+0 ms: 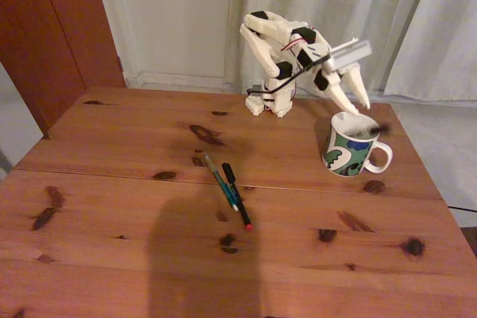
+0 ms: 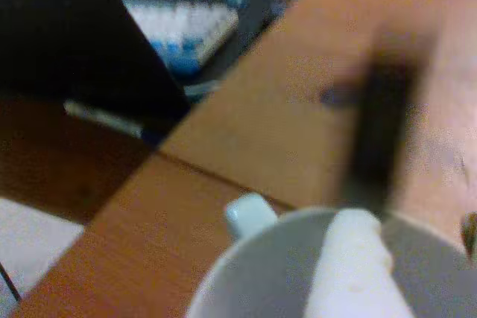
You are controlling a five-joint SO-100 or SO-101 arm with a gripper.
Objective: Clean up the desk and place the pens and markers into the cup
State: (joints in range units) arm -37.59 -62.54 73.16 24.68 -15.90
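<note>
White ceramic mug with green, blue and black swirls (image 1: 352, 152) sits at right-rear of the reddish-brown knotty pine desk (image 1: 112, 206) in the fixed view, handle pointing right; its white inside (image 2: 276, 281) fills the bottom of the wrist view. White fingers (image 1: 356, 100) hang tips-down just above the rim, only slightly apart, nothing visibly held; a blurred dark streak runs down to the rim in the wrist view, could be a marker dropping in, can't confirm. Two sticks on the desk near centre, well apart from the mug: thin teal-green pen (image 1: 220, 180) and thin black pen with red tip (image 1: 236, 195), touching or nearly so, side by side. Long axes run diagonal, from upper-left to lower-right in the fixed view, red tip toward the camera. Next pick, my read: come down square across one barrel mid-length, wrist turned so the fingers straddle it, take the outer pen first so the neighbour doesn't roll, release only once the lower end is inside the rim.
</note>
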